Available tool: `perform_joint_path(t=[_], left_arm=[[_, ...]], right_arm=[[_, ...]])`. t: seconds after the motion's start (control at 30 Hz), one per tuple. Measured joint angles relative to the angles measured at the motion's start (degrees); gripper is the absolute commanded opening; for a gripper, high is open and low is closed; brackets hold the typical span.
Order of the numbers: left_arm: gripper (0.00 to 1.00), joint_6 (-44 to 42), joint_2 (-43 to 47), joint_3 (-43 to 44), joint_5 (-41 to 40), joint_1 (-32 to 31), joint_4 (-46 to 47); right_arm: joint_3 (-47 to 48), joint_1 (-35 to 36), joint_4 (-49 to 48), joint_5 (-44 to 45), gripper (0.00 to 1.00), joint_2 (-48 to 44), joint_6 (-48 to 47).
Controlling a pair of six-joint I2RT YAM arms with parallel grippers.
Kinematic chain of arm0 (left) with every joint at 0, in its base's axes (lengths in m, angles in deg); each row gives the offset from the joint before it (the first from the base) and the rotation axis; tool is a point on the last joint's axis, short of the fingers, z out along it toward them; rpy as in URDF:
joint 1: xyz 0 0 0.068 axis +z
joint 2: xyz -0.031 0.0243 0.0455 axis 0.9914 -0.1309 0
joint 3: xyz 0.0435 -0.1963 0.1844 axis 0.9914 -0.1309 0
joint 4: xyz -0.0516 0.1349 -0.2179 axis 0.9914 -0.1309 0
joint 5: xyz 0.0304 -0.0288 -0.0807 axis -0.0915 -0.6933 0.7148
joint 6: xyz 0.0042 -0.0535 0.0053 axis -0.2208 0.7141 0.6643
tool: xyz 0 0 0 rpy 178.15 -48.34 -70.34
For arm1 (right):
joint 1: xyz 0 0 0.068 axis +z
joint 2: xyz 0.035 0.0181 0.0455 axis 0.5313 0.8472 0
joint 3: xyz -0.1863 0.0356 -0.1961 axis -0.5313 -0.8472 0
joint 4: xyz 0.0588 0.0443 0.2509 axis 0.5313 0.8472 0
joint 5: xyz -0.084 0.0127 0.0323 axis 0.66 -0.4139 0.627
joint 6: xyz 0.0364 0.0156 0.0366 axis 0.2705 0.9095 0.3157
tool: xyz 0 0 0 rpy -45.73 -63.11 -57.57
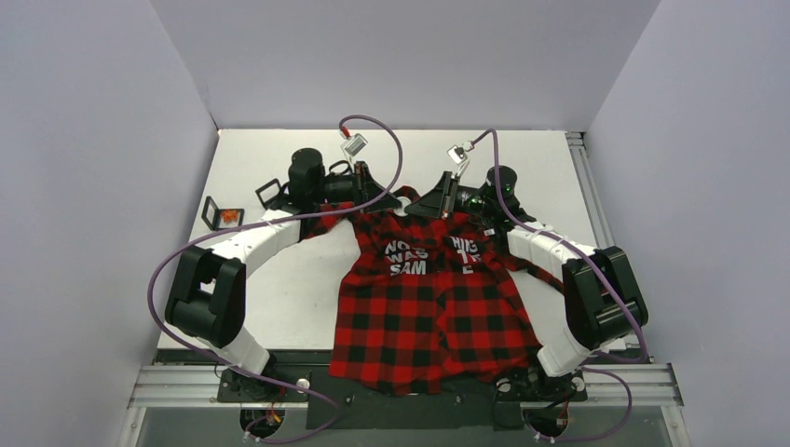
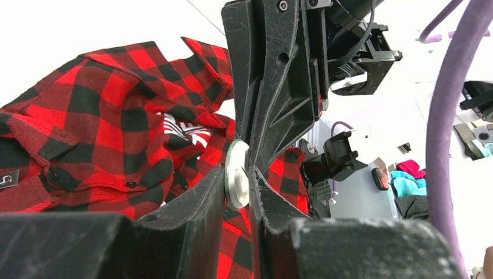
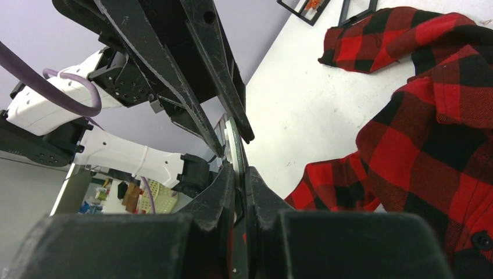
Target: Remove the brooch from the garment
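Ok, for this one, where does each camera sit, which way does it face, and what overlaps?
Top external: above and behind the bases, looking down at the garment; left arm and right arm show.
Left wrist: on the left arm, looking along the left end effector at a white disc; right end effector opposite.
Right wrist: behind the right end effector, facing the left arm.
Shared: both wrist views show that disc and the garment.
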Motion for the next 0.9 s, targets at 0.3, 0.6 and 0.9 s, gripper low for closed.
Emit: perform_joint_path(t=[0.3, 0.6, 0.9], left_arm=[[0.09, -2.95, 0.00, 1.40, -1.09, -0.20, -3.96], [0.06, -9.49, 0.02, 4.87, -3.28, -0.72, -12.72], [0.06, -16.96, 0.02, 7.54, -6.27, -1.60, -22.38]], right_arm=[[-0.26, -0.02, -0.50, 0.22, 0.00, 0.00, 0.72], [-0.76, -0.07, -1.11, 1.53, 0.00, 0.39, 1.55], [-0.72, 0.00, 2.21, 2.16, 0.00, 1.03, -1.81]])
